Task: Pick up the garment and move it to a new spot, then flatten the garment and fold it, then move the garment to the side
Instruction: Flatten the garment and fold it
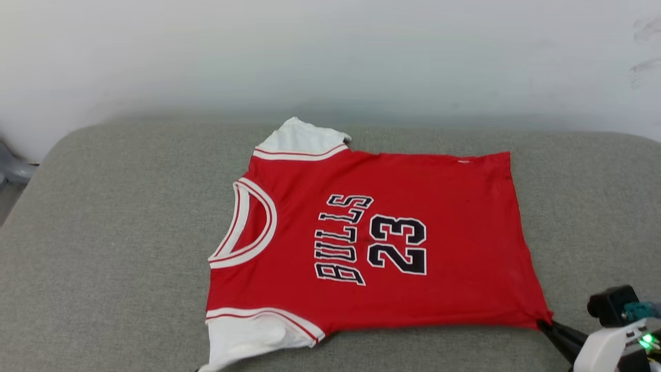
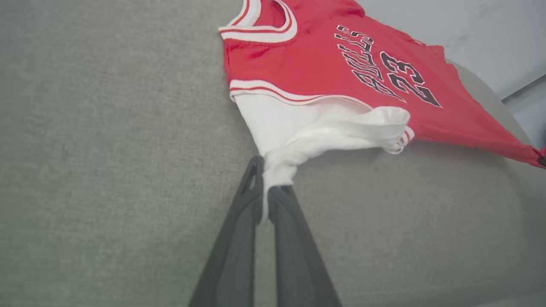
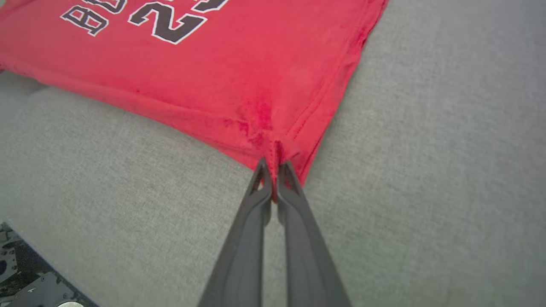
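On the grey cushion (image 1: 103,232) the garment (image 1: 387,232) lies spread flat. My left claw (image 2: 268,179) pinches its white sleeve (image 2: 298,123), my right claw (image 3: 274,164) its hem corner (image 3: 273,143). Folding looks not yet begun.

Garment (image 1: 413,232) on cushion (image 1: 103,232), wall (image 1: 330,51) behind

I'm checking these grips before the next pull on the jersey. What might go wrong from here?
1. The left gripper is shut on only a bunched tip of the white sleeve, so a pull may stretch or twist that sleeve rather than move the garment.
2. The right gripper pinches just the hem corner; it may slip out, leaving the cloth skewed.
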{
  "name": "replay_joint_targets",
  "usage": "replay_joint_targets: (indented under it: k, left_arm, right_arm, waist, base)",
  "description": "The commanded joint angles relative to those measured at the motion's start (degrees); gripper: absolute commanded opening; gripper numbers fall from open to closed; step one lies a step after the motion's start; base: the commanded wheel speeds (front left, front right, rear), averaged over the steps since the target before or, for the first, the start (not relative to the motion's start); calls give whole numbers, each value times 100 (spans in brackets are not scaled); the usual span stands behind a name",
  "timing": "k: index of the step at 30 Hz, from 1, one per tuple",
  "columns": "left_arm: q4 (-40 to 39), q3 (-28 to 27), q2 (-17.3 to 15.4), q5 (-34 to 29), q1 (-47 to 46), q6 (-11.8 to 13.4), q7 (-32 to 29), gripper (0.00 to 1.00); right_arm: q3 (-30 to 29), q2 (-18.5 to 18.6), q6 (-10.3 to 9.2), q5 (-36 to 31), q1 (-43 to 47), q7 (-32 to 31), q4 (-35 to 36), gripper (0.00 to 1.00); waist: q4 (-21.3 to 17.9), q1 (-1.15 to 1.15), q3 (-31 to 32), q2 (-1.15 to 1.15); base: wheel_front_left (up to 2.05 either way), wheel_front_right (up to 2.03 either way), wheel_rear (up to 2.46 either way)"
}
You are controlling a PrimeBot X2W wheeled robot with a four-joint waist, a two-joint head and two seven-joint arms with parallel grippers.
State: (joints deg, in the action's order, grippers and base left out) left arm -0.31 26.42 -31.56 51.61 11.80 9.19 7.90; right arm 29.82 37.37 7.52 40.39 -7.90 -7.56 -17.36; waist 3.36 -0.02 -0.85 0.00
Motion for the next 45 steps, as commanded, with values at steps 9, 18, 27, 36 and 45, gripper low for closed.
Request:
replay_joint_targets:
  k: [9, 18, 27, 36, 45]
  left_arm:
    - [-193, 86, -155, 273, 630, 110, -303, 0]
    - [-183, 96, -212, 5, 243, 138, -236, 0]
    - [-20, 215, -488, -467, -758, -50, -549, 0]
    - [420, 328, -492, -767, -2212, -456, -931, 0]
    - [1315, 514, -334, -1032, -3599, -938, -1196, 0]
  right_arm:
    - [-632, -52, -7, -87, 1244, -278, 564, 0]
    - [-1133, -286, -7, -319, 1541, -483, 912, 0]
    - [-1448, -419, -7, -425, 1323, -652, 1120, 0]
    - [-1491, -477, -7, -441, 782, -843, 1228, 0]
    - [-1319, -472, -7, -460, -105, -933, 1008, 0]
  waist:
    - [18, 2, 209, 0]
    - [57, 2, 190, 0]
    - [55, 2, 134, 0]
    - [-122, 2, -284, 0]
    - [-329, 2, -1077, 0]
  base:
    - [0, 0, 0]
    - [0, 0, 0]
    - [0, 0, 0]
    - [0, 0, 0]
    - [0, 0, 0]
